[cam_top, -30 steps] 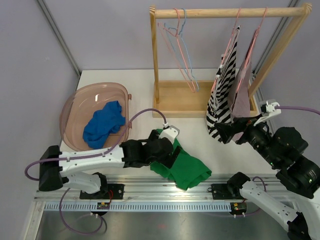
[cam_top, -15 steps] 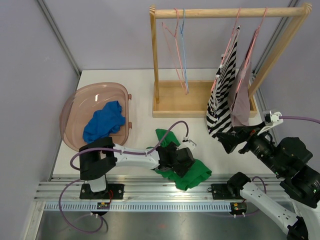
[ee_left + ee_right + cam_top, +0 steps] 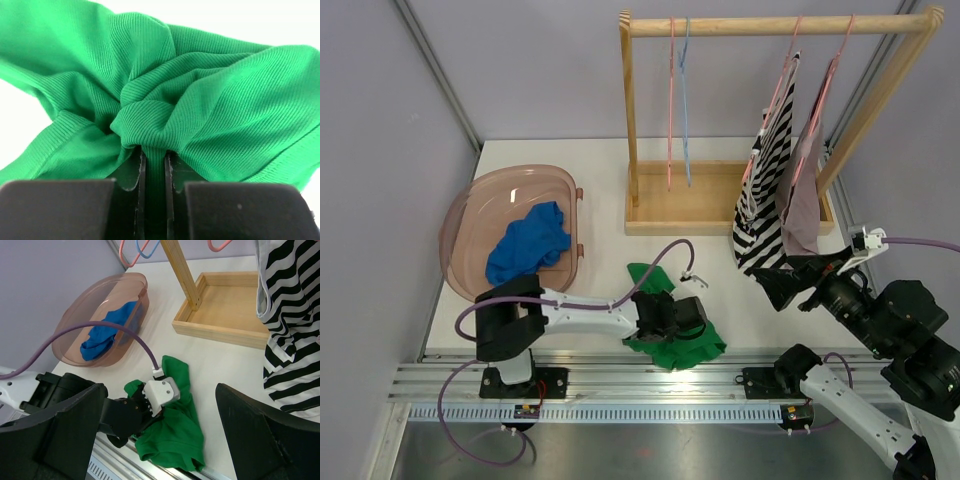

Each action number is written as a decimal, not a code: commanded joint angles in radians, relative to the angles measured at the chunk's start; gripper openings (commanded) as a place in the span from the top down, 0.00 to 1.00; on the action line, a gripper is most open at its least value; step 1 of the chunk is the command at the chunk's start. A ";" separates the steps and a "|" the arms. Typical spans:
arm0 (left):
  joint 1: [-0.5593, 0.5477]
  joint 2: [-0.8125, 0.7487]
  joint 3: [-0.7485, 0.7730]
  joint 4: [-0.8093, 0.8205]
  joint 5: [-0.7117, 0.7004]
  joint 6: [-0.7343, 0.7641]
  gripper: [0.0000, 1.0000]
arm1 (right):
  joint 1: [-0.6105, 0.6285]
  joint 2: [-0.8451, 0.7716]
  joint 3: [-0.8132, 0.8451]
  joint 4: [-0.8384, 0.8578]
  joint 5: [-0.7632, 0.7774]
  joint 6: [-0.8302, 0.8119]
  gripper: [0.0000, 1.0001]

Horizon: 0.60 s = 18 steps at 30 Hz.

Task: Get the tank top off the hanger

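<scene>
A green tank top (image 3: 698,345) lies crumpled on the table near the front edge, off any hanger. My left gripper (image 3: 676,318) is down on it, and in the left wrist view the left gripper (image 3: 152,155) is shut on a bunched fold of the green tank top (image 3: 200,90). The right wrist view shows the green tank top (image 3: 175,435) under the left arm. An empty pink hanger (image 3: 670,100) and a blue hanger (image 3: 685,100) hang straight on the rail. My right gripper (image 3: 790,282) hovers open by the hanging clothes, holding nothing.
A wooden rack (image 3: 629,120) with a tray base (image 3: 720,226) stands at the back. A striped top (image 3: 765,190) and a mauve top (image 3: 802,195) hang on pink hangers at its right. A pink basin (image 3: 470,205) at the left holds a blue garment (image 3: 527,248).
My left gripper swung down onto the green tank top, then shut on a fold and bunched the cloth inward. The empty hangers kept swinging. The right gripper barely moved.
</scene>
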 commanded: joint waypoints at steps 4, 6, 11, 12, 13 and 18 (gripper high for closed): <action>0.067 -0.253 0.110 -0.274 -0.231 -0.035 1.00 | 0.007 -0.017 -0.011 0.052 0.000 -0.001 0.01; 0.108 -0.341 0.130 -0.346 -0.258 -0.035 1.00 | 0.007 -0.019 -0.011 0.051 0.004 -0.004 0.01; 0.240 -0.522 0.193 -0.458 -0.274 -0.015 1.00 | 0.007 -0.031 -0.004 0.026 0.063 -0.005 0.01; 0.296 -0.577 0.199 -0.476 -0.278 -0.004 1.00 | 0.005 -0.036 -0.004 0.026 0.087 -0.002 0.00; 0.329 -0.602 0.219 -0.484 -0.280 0.015 1.00 | 0.007 -0.040 -0.005 0.025 0.099 0.001 0.01; 0.597 -0.709 0.254 -0.521 -0.262 0.074 1.00 | 0.008 -0.040 -0.004 0.028 0.188 0.018 0.01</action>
